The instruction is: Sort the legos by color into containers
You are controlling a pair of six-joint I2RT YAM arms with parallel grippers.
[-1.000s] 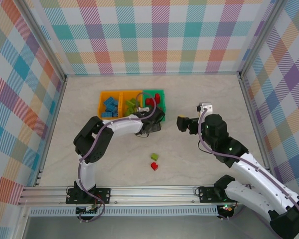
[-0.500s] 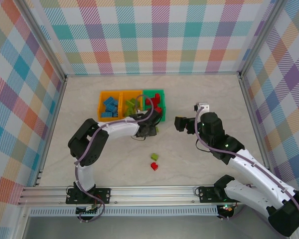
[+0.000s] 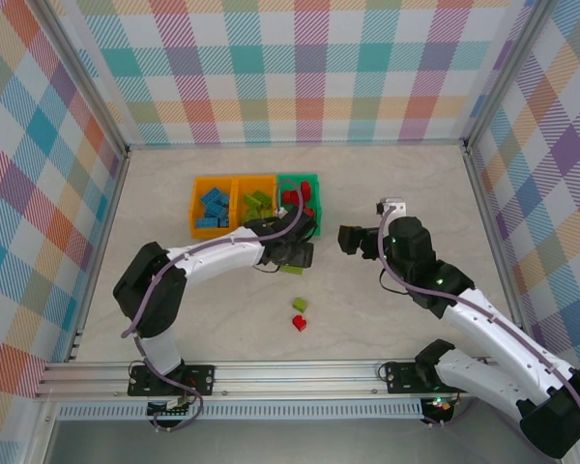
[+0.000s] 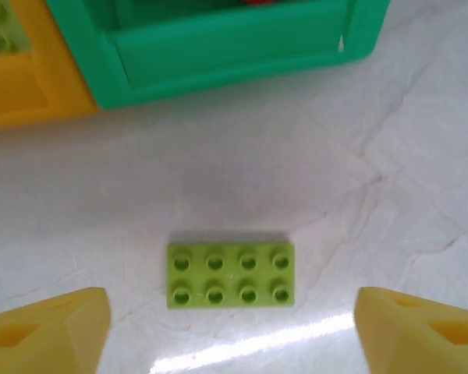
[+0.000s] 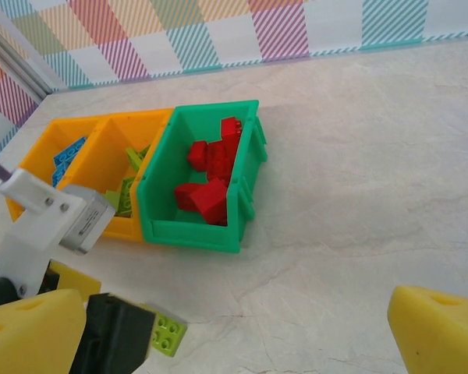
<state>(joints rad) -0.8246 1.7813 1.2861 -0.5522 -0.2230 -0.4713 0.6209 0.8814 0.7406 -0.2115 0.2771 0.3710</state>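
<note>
A lime green two-by-four lego (image 4: 231,275) lies flat on the table just in front of the green bin (image 4: 218,48). My left gripper (image 4: 231,336) hangs over it, open, with its yellow fingertips (image 4: 48,333) wide apart on either side and not touching it. From above, the same lego (image 3: 292,270) peeks out under the left gripper (image 3: 295,255). The three joined containers hold blue legos (image 3: 213,207), lime legos (image 3: 256,203) and red legos (image 3: 298,197). My right gripper (image 3: 347,239) is open and empty, to the right of the bins. Its wrist view shows the red legos (image 5: 209,178).
A small lime lego (image 3: 299,304) and a small red lego (image 3: 299,323) lie together on the table nearer the arm bases. The left arm's black wrist (image 5: 113,336) covers part of the lime lego (image 5: 168,336) in the right wrist view. Checked walls surround the table.
My left gripper has drawn back from the bins toward the near side, and its elbow has swung left. The lime lego now shows under it. The right gripper shifted slightly left.
</note>
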